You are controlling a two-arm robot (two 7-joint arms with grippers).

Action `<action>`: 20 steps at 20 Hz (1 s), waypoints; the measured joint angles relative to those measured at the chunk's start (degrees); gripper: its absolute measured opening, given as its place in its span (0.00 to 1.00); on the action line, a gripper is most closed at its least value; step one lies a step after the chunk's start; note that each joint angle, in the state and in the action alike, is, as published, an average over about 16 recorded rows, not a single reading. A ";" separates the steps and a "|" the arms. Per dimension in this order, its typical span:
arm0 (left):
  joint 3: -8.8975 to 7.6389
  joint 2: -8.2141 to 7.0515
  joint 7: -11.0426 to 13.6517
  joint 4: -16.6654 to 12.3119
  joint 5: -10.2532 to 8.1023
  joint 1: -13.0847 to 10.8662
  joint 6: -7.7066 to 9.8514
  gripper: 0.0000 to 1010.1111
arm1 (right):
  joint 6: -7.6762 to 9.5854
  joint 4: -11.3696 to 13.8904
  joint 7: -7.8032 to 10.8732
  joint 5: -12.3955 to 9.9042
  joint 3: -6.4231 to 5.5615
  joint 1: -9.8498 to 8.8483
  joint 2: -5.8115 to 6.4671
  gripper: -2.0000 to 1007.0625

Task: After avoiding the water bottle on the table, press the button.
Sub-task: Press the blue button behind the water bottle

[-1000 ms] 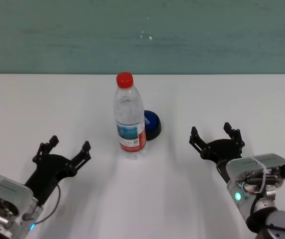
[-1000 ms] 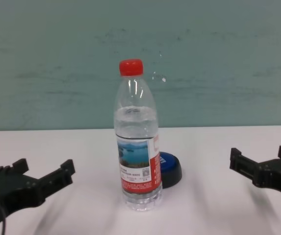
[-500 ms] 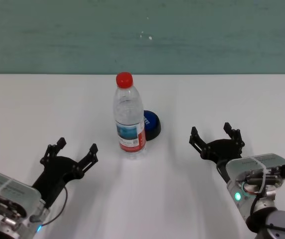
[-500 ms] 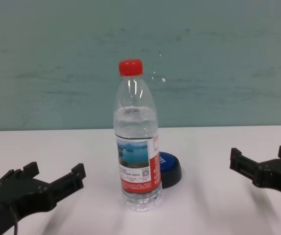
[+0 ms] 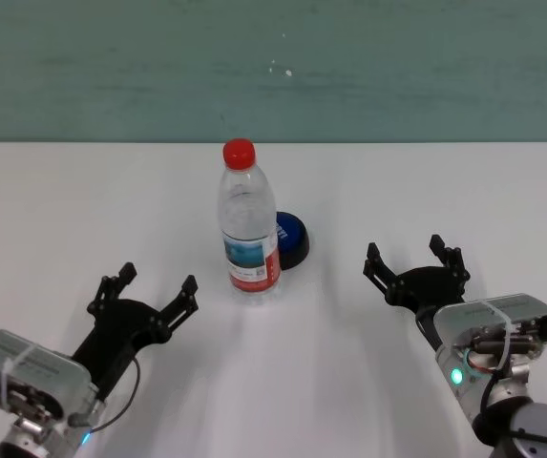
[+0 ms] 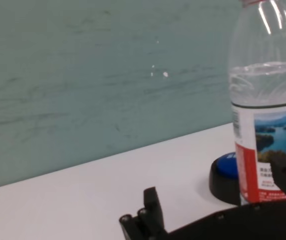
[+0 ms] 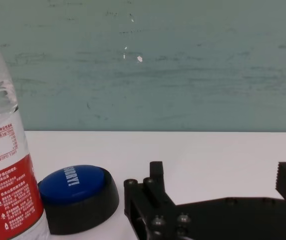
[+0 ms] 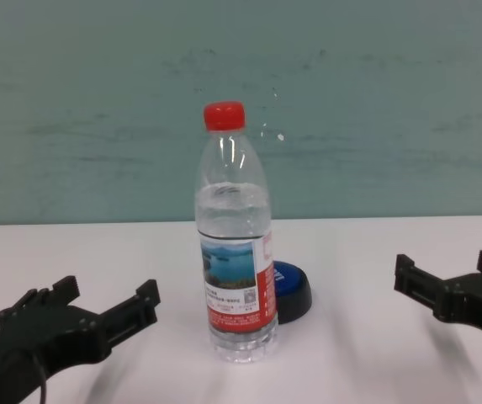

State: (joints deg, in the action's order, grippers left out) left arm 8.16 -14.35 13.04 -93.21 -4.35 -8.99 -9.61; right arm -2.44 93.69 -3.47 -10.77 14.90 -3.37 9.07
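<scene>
Black fingers of the left gripper spread wide apart in the lower left of the head view, holding nothing and pointing up-right toward the water bottle. In the chest view this gripper sits low at the left, apart from the bottle. The bottle stands upright near the middle of the white table, red cap on top. Just behind it and slightly to its right lies the button, its blue dome partly hidden by the bottle; whether the two touch cannot be told. Toward the lower right of the head view the right gripper rests with fingers also parted and empty, well apart from the button.
</scene>
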 joint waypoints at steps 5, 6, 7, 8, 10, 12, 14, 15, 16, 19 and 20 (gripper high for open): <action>0.55 0.35 -0.21 -0.23 0.51 0.00 -0.24 1.00 | 0.00 0.00 0.00 0.00 0.00 0.00 0.00 1.00; 0.65 0.43 -0.26 -0.29 0.61 -0.01 -0.26 1.00 | 0.00 0.00 0.00 0.00 0.00 0.00 0.00 1.00; 0.76 0.51 -0.31 -0.35 0.70 -0.01 -0.25 1.00 | 0.00 0.00 0.00 0.00 0.00 0.00 0.00 1.00; 0.86 0.59 -0.36 -0.42 0.78 -0.01 -0.23 1.00 | 0.00 0.00 0.00 0.00 0.00 0.00 0.00 1.00; 1.04 0.79 -0.50 -0.52 0.94 0.02 -0.14 1.00 | 0.00 0.00 0.00 0.00 0.00 0.00 0.00 1.00; 1.23 1.02 -0.68 -0.60 1.11 0.07 -0.04 1.00 | 0.00 0.00 0.00 0.00 0.00 0.00 0.00 1.00; 1.39 1.25 -0.87 -0.66 1.28 0.14 0.07 1.00 | 0.00 0.00 0.00 0.00 0.00 0.00 0.00 1.00; 1.46 1.38 -0.97 -0.66 1.36 0.19 0.13 1.00 | 0.00 0.00 0.00 0.00 0.00 0.00 0.00 1.00; 1.53 1.50 -1.07 -0.66 1.45 0.24 0.20 1.00 | 0.00 0.00 0.00 0.00 0.00 0.00 0.00 1.00; 1.72 1.85 -1.37 -0.64 1.70 0.39 0.42 1.00 | 0.00 0.00 0.00 0.00 0.00 0.00 0.00 1.00; 1.78 1.97 -1.46 -0.63 1.78 0.45 0.50 1.00 | 0.00 0.00 0.00 0.00 0.00 0.00 0.00 1.00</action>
State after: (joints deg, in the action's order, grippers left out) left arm 9.94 -12.37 11.58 -93.84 -2.57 -8.54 -9.11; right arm -2.44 93.69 -3.47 -10.77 14.90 -3.37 9.07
